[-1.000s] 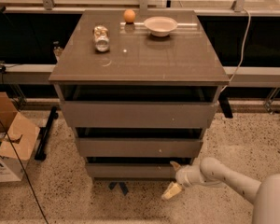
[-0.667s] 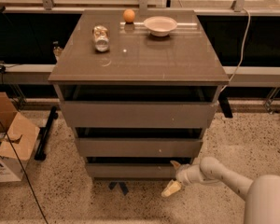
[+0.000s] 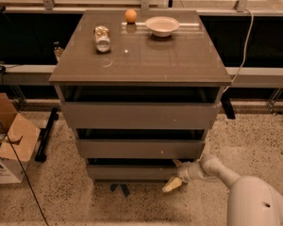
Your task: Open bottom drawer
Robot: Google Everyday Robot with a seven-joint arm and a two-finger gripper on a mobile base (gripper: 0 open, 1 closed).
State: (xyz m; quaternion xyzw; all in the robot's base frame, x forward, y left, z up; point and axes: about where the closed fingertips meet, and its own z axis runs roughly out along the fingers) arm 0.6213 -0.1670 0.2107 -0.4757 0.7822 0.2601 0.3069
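Your bottom drawer point(image 3: 132, 172) is not yet open: its slim front sits low in the cabinet, tucked back under the middle drawer point(image 3: 140, 149), and none of its interior shows, so the whole pull is left to do. Your gripper point(image 3: 175, 174) is at that front's right end, close to the floor. The fingers point(image 3: 171, 185) are spread, one at the panel's top corner and one angled down below it. You cannot tell whether they bear on the panel. The arm point(image 3: 217, 171) reaches in low from the right, slanting up-left.

Tool point(image 3: 174, 174) hard by bottom drawer point(image 3: 131, 172) front
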